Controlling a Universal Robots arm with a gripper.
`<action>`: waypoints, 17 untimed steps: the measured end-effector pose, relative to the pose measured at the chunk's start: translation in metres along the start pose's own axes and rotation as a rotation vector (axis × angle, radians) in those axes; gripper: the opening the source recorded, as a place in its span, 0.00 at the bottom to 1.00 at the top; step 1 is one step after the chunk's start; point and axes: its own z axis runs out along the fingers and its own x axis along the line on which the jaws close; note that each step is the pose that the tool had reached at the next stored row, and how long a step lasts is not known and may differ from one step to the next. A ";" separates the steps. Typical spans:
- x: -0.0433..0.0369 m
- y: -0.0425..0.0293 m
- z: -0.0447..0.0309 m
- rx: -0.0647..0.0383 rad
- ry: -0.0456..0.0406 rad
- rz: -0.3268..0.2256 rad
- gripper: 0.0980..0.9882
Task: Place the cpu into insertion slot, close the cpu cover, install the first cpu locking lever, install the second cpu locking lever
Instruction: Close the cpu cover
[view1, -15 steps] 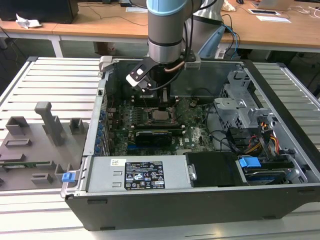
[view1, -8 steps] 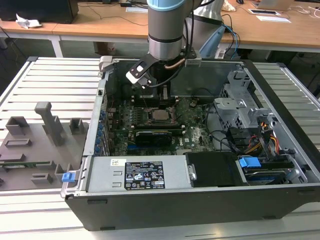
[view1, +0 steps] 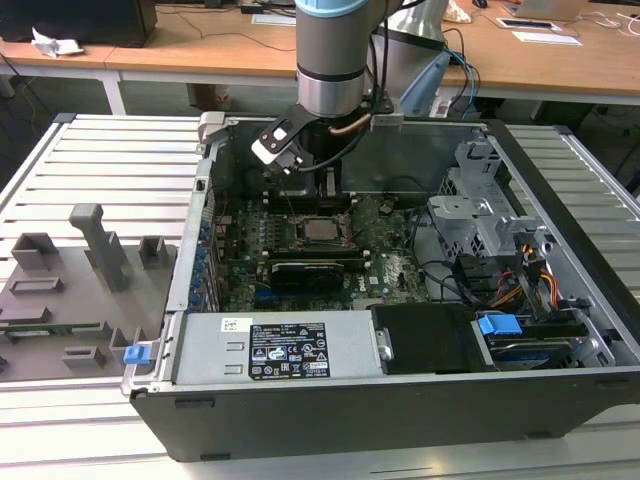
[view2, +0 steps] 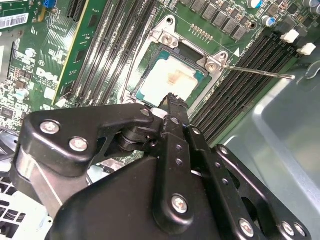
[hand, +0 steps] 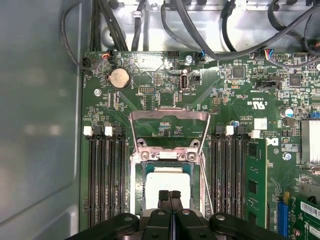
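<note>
Step in hand: the cpu (hand: 167, 182) is judged seated in the insertion slot (hand: 136, 180); closing the cover is not yet done.
Gripper (hand: 170, 195): clenched on nothing, held just above the chip.
Cpu cover (hand: 169, 116): stood open beside the socket.
Next move: a push on the raised frame is probably called for, with the chip face avoided.
Cpu look: a pale silver-beige square, lying flat, faintly smudged at the centre.

Open computer case (view1: 400, 410), labelled power supply (view1: 225, 350), coin battery (hand: 119, 78), grey fixture tray (view1: 85, 305)
</note>
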 end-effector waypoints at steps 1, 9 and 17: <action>0.0000 0.0000 -0.0005 0.000 0.0000 0.000 0.01; 0.0005 0.0002 -0.0029 0.000 0.0000 0.000 0.01; 0.0017 0.0003 -0.0059 0.000 -0.0027 0.000 0.01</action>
